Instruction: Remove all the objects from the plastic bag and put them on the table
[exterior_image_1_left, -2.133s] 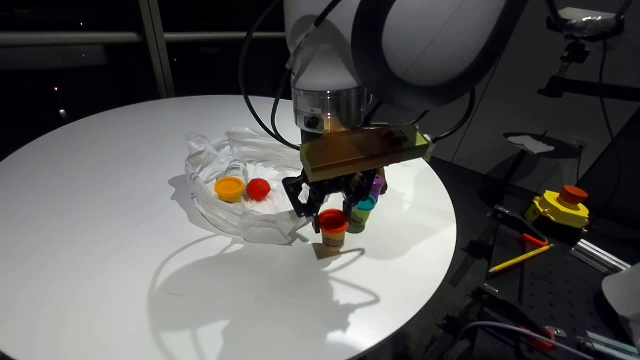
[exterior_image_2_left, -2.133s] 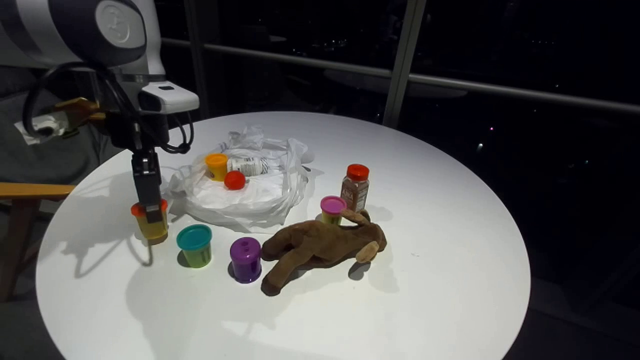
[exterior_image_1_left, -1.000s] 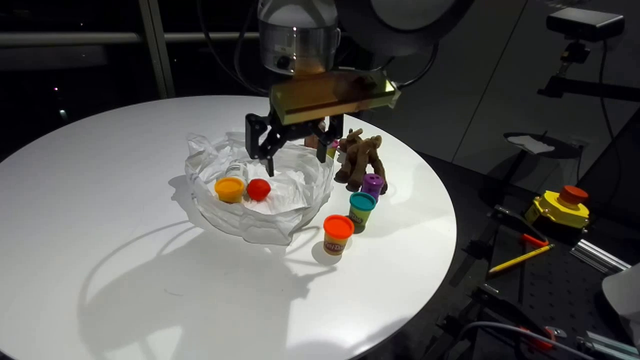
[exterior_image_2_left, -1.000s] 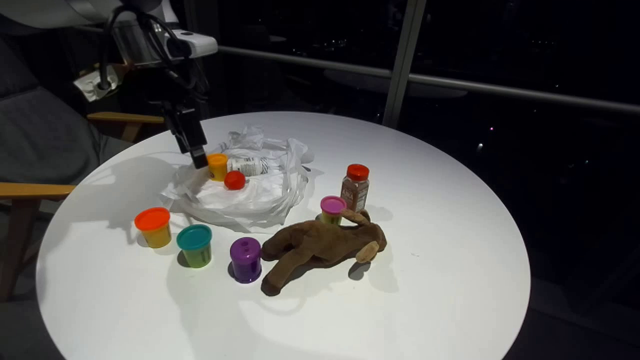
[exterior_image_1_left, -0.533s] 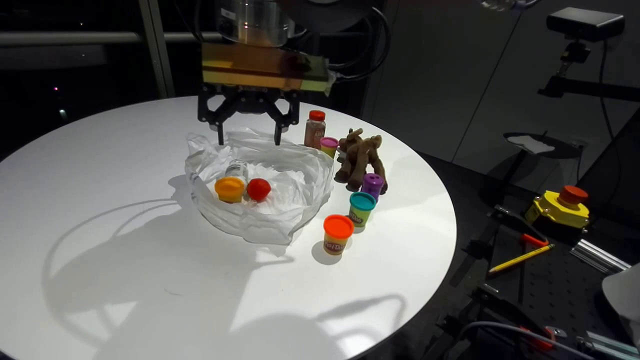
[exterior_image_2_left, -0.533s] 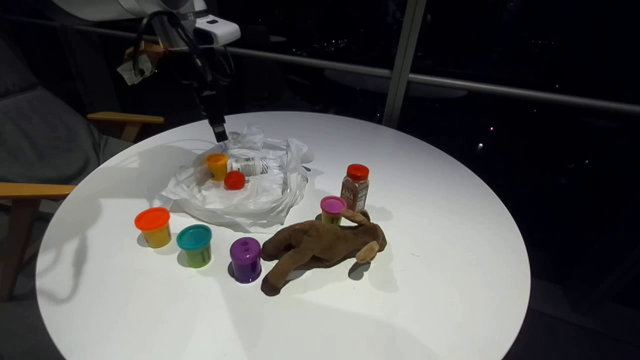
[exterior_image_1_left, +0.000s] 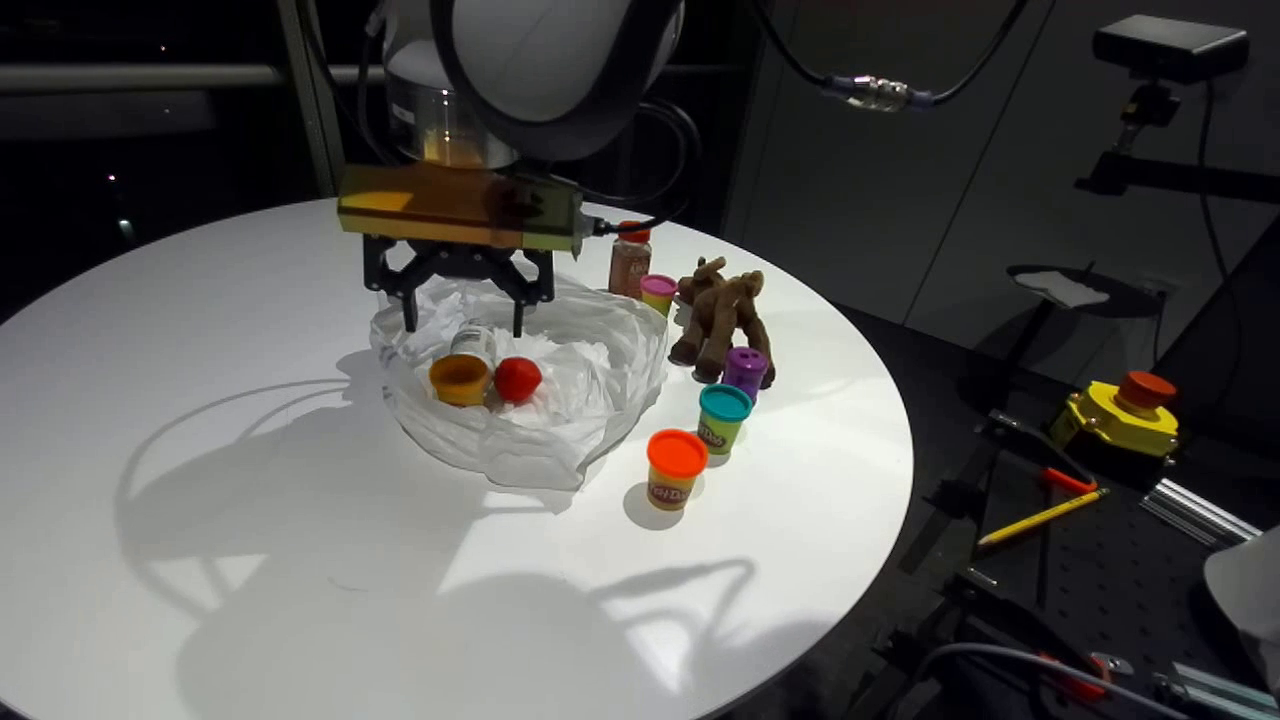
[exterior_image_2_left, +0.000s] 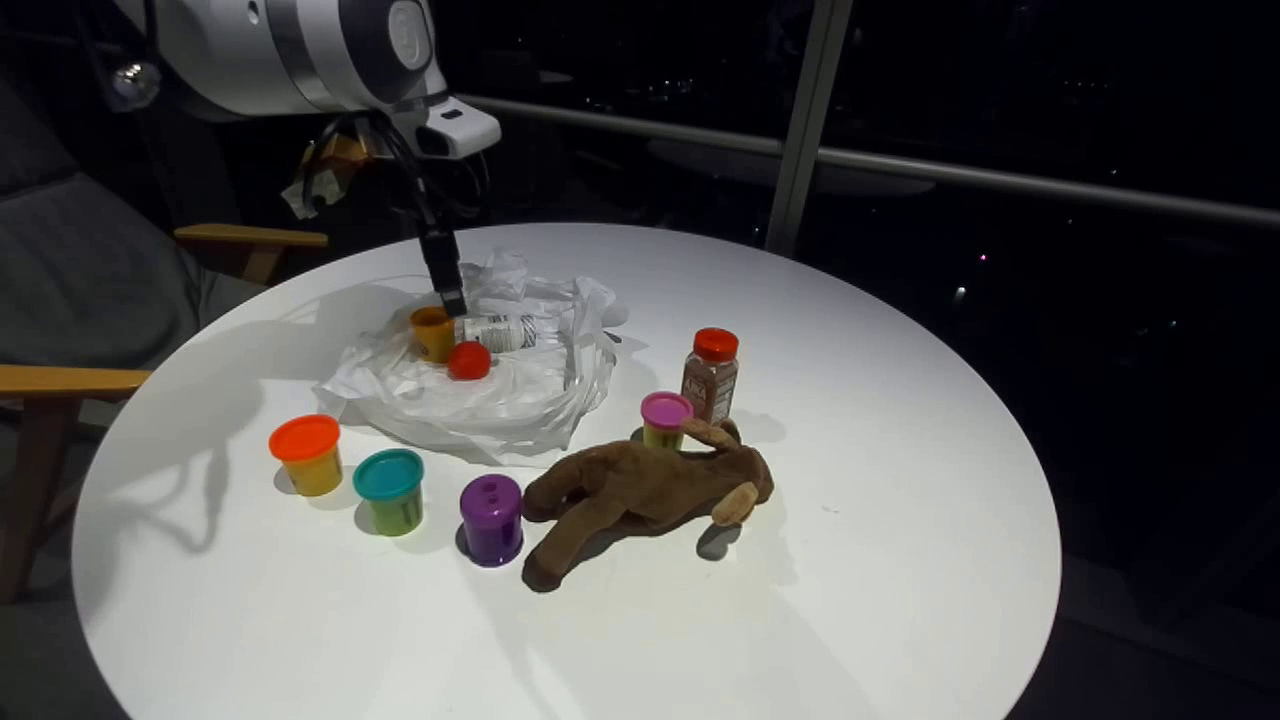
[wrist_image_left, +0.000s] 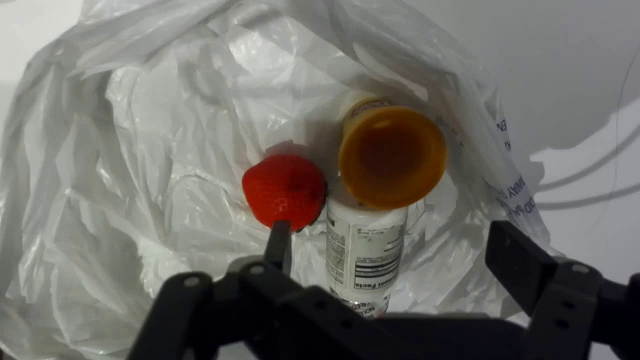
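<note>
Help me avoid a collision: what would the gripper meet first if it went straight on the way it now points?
Probably the red piece: in the wrist view, one fingertip of the open gripper overlaps its lower edge. Depth is unclear, so it might just miss.

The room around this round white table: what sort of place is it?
Probably a robotics lab or test space, judging by the jointed robot arm, the mounted camera and the yellow box with a red button.
</note>
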